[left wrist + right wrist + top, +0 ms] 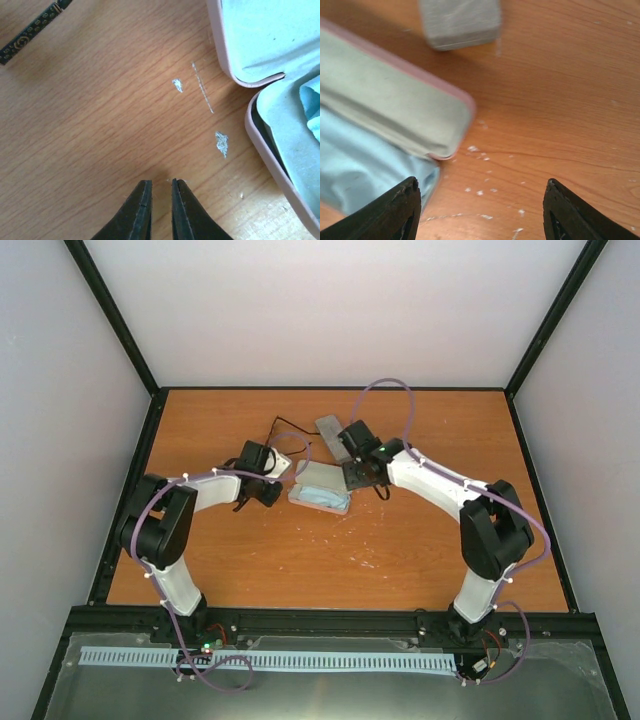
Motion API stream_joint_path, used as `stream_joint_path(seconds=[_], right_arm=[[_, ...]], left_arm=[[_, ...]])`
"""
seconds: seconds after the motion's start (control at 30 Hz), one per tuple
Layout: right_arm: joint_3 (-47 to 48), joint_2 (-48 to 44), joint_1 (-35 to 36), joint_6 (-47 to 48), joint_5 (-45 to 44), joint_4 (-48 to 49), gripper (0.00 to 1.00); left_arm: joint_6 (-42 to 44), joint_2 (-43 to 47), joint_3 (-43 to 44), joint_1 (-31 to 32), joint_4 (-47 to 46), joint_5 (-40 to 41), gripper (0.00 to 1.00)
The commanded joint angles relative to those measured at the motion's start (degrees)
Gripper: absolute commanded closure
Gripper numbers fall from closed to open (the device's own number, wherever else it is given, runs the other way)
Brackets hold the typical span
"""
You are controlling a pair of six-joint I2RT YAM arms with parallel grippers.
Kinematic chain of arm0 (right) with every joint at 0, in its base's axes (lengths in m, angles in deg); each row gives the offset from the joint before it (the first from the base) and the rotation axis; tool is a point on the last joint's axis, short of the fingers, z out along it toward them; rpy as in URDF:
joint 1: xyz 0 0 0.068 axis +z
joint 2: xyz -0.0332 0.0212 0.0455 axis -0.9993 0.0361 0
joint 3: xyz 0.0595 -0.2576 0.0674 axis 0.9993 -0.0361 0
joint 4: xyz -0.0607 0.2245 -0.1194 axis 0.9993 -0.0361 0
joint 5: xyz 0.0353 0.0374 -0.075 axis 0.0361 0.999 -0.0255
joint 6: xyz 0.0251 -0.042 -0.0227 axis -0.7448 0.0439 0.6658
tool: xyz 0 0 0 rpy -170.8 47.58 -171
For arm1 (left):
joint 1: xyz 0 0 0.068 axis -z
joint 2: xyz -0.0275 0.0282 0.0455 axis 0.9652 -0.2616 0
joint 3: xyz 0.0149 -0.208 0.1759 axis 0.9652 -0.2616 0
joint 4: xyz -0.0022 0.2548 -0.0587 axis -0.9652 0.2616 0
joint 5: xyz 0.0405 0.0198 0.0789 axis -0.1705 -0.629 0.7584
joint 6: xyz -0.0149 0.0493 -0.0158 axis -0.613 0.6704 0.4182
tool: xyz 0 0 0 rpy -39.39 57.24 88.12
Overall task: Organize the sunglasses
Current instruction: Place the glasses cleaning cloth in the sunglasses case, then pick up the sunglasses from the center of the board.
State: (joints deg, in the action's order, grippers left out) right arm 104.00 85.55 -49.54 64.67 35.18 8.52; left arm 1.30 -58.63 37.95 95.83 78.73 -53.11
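The sunglasses (288, 426) lie as a thin dark outline behind the left arm. One slim patterned arm of them (30, 35) crosses the top left of the left wrist view. My left gripper (161, 182) hovers low over bare wood, its fingers (139, 205) nearly together with only a slim gap and nothing between them. An open pink case (247, 82) lies to its right. My right gripper (481, 192) stands partly open above the table beside that same pink case (395, 100), and it holds nothing.
A light-blue cloth (355, 175) lies in the pink case (320, 490). A grey case (460, 22) sits farther back, also seen at the table's middle rear as a grey oblong (330, 428). White flecks mark the wood (220, 142). Black frame posts border the table.
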Motion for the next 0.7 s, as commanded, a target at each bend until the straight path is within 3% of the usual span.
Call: stream_joint_path(seconds=[0.0,0.07,0.23,0.37,0.5,0.67], right_arm=[[0.61,0.12,-3.94,-2.63,0.90,1.33,0.34],[3.14,1.34,-4.42,-1.52,2.22,1.61,0.34],[12.37,7.09,-4.55,-0.53,7.34,0.75,0.37],[18.10,11.22,-4.55,-0.80,10.68,1.13,0.39],[21.08,13.18,-4.64,-0.21,12.37,1.68,0.39],[20.57,12.64,-5.63,0.26,14.36,3.17,0.39]], left_arm=[[-0.86,-0.02,2.61,-0.70,1.40,1.20,0.85],[-1.35,0.97,3.49,-2.13,2.46,0.59,0.81],[-1.31,3.21,9.94,-9.58,6.91,-1.31,0.57],[0.29,-0.58,20.88,-15.95,13.66,-4.45,0.57],[1.77,-8.33,33.29,-17.47,22.98,-6.52,0.56],[1.79,-17.80,48.64,-17.48,36.47,-13.73,0.44]])
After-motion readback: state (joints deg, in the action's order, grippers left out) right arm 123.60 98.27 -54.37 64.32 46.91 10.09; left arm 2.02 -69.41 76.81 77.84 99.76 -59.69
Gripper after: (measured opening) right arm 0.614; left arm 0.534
